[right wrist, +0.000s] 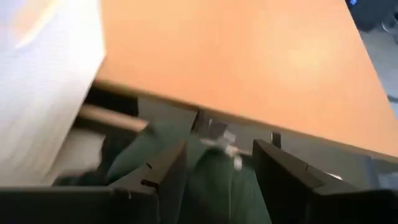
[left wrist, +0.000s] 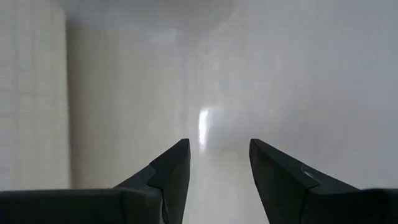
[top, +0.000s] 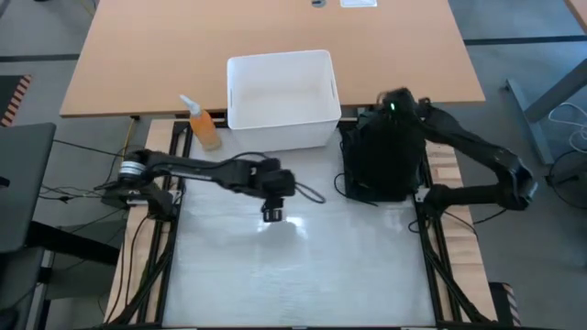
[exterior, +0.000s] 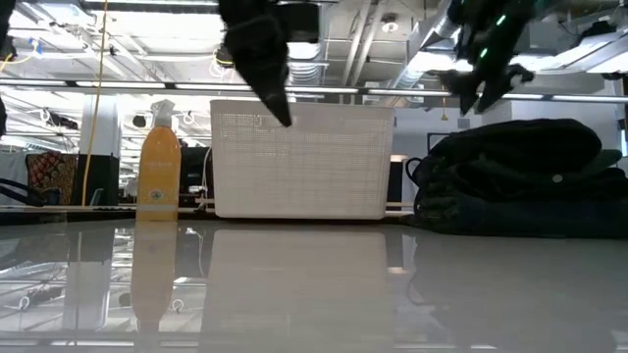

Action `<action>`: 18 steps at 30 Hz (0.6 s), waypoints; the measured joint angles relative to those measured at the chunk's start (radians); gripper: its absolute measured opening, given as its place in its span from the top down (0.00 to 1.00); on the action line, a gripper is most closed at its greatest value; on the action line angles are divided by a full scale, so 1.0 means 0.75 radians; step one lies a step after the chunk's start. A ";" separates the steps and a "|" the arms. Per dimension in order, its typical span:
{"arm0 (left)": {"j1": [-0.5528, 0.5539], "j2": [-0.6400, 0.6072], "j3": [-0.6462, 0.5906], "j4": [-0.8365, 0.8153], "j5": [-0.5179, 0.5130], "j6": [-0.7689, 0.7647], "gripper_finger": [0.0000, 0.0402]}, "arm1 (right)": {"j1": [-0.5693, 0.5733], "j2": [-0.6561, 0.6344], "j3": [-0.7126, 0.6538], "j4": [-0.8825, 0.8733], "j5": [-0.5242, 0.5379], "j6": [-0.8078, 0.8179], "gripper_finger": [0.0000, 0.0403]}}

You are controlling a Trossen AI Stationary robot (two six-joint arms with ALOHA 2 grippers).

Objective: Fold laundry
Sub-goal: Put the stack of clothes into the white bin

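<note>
The laundry (top: 381,160) is a pile of dark garments lying at the table's far right, beside the white bin; in the low view (exterior: 520,181) it shows as a low heap. A dark green garment (right wrist: 214,186) on the pile shows in the right wrist view. My right gripper (top: 396,99) is open and hangs just above the pile's far edge, clear of it in the low view (exterior: 481,93). My left gripper (top: 273,213) is open and empty, pointing down above the bare white tabletop near its middle, well above it in the low view (exterior: 280,108).
A white plastic bin (top: 280,96) stands at the table's far edge, with an orange spray bottle (top: 204,124) to its left. A wooden table (top: 275,37) lies beyond. The white tabletop (top: 293,266) stretches toward the near edge.
</note>
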 joint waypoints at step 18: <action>-0.179 -0.644 -0.930 0.685 -0.078 -0.254 0.61 | -0.333 0.794 0.000 0.153 -0.338 0.001 0.90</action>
